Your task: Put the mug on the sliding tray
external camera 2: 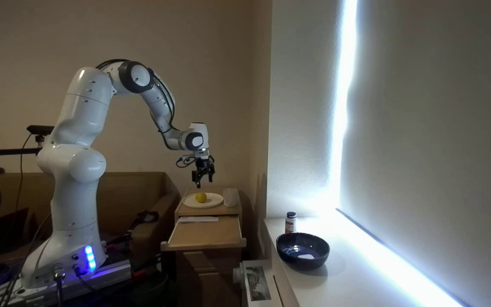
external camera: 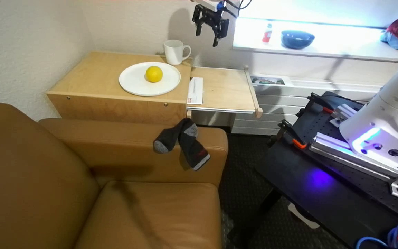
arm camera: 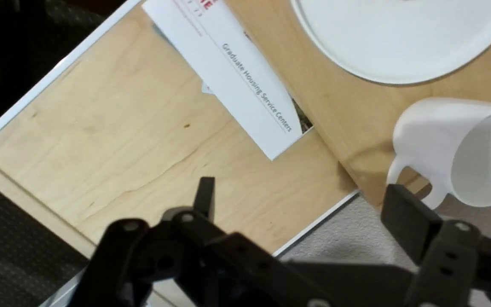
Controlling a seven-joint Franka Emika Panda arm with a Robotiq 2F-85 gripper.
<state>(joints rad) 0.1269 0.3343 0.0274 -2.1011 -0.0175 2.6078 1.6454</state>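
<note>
Mug (arm camera: 446, 140) stands at the wrist view's right; jaws gape wide, empty: best centre them over it before lowering.

The mug (external camera: 173, 53), plain white, stands upright on the tabletop (external camera: 97, 74), close to its corner, with the side handle (external camera: 189, 51) turned toward the sliding tray (external camera: 226, 84); this tray is a thin board of light wood with white side edges; it is pulled out, slightly lower than the tabletop.
</note>
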